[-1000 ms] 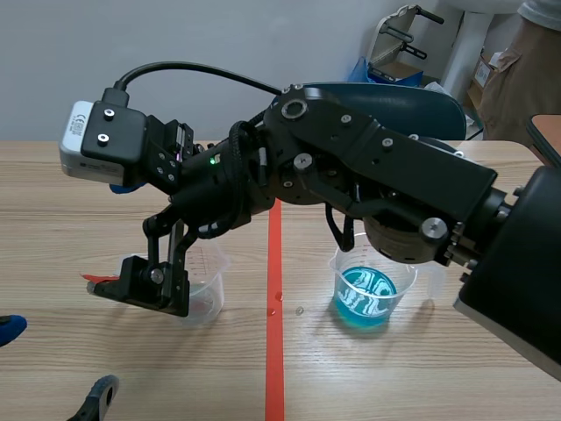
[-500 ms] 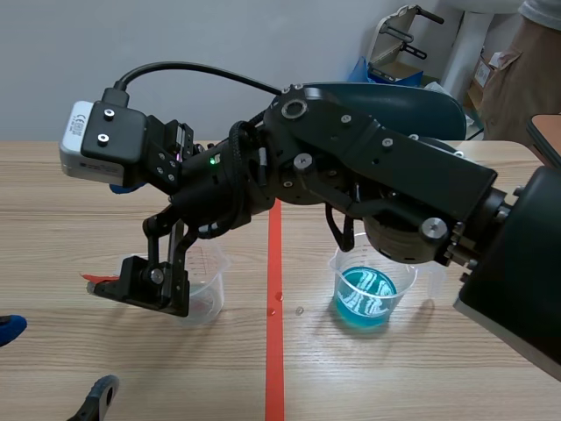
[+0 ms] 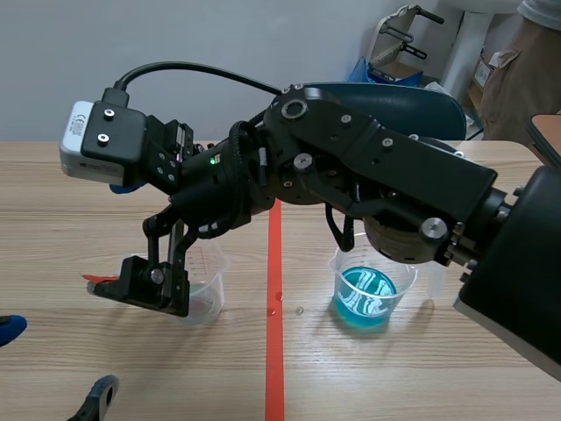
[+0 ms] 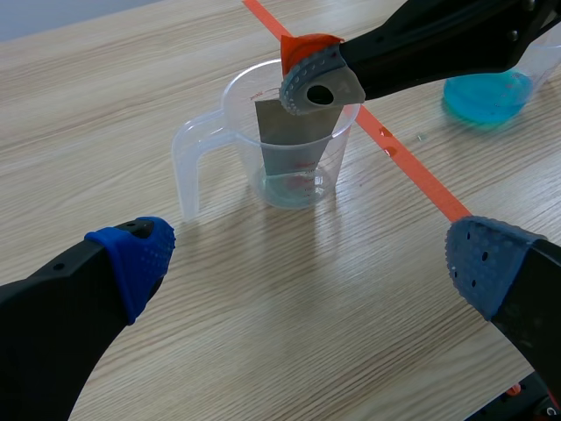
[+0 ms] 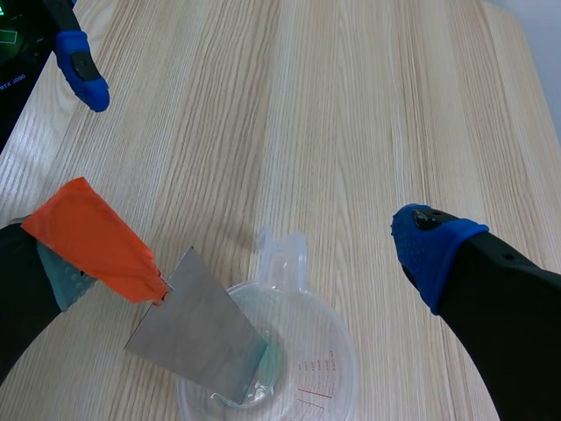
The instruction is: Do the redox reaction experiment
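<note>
A clear measuring beaker (image 3: 206, 294) (image 4: 230, 103) (image 5: 308, 367) stands left of the red tape line. A grey metal sheet (image 4: 294, 145) (image 5: 197, 329) leans inside it, lower edge in a little liquid, orange-tabbed upper corner against a finger (image 5: 92, 250) of my right gripper (image 3: 153, 285) (image 5: 259, 250). That gripper hangs over the beaker, reaching from the right across the middle, fingers wide apart and open. A second beaker (image 3: 372, 294) (image 4: 491, 92) holds blue liquid right of the tape. My left gripper (image 4: 307, 259) (image 3: 54, 360) is open, low and near the beaker.
The red tape line (image 3: 274, 351) runs down the table's middle, with small droplets (image 3: 300, 310) beside it. A teal chair (image 3: 412, 101) stands behind the table, and a person's clothing (image 3: 526, 61) shows at the far right.
</note>
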`<state>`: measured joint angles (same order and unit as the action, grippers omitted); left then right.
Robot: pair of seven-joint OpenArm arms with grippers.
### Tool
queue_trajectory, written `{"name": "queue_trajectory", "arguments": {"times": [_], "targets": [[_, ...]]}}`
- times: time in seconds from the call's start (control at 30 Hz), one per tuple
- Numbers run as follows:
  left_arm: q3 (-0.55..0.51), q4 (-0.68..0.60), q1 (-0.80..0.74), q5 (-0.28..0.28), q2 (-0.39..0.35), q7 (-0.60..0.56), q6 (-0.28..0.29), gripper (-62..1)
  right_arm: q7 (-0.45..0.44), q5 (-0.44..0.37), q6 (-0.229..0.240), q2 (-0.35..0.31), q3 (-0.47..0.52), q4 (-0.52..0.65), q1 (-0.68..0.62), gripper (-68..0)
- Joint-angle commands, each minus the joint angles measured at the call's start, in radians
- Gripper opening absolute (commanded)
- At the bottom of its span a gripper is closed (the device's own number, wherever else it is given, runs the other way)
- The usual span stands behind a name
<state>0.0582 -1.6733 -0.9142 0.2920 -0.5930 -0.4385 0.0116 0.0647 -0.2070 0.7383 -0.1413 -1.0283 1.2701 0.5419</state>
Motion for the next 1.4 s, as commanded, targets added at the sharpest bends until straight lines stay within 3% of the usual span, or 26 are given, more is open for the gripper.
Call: {"name": "queue_trajectory", "arguments": {"times": [0.0,0.33,0.57,0.77,0.93,1.1,1.27,1.37], "targets": [[0.004,-0.018,0.003,0.003,-0.003,-0.014,0.002,1.4,-0.011,-0.01,0.007,0.008,0.0,0.01,0.018,0.4],[0.004,-0.018,0.003,0.003,-0.003,-0.014,0.001,1.4,-0.012,-0.01,0.007,-0.001,0.0,0.01,0.014,0.4],[0.004,-0.018,0.003,0.002,-0.003,-0.014,0.001,1.4,-0.051,-0.01,0.005,-0.064,0.009,0.023,-0.03,0.4],[0.004,-0.018,0.003,0.002,-0.003,-0.014,0.002,1.4,-0.167,-0.011,-0.096,-0.191,0.081,0.136,-0.135,0.4],[0.004,-0.018,0.003,0.002,-0.003,-0.014,0.001,1.4,-0.219,-0.095,-0.201,-0.348,0.21,0.309,-0.29,0.4],[0.003,-0.019,0.004,0.008,-0.003,-0.016,-0.001,1.4,-0.255,-0.172,-0.303,-0.474,0.423,0.467,-0.544,0.4],[-0.023,-0.027,0.003,0.093,0.0,-0.018,-0.002,1.4,-0.255,-0.191,-0.324,-0.497,0.692,0.594,-0.833,0.4],[-0.04,-0.048,0.003,0.112,0.0,-0.017,-0.002,1.4,-0.255,-0.191,-0.324,-0.495,0.83,0.668,-0.986,0.4]]}}
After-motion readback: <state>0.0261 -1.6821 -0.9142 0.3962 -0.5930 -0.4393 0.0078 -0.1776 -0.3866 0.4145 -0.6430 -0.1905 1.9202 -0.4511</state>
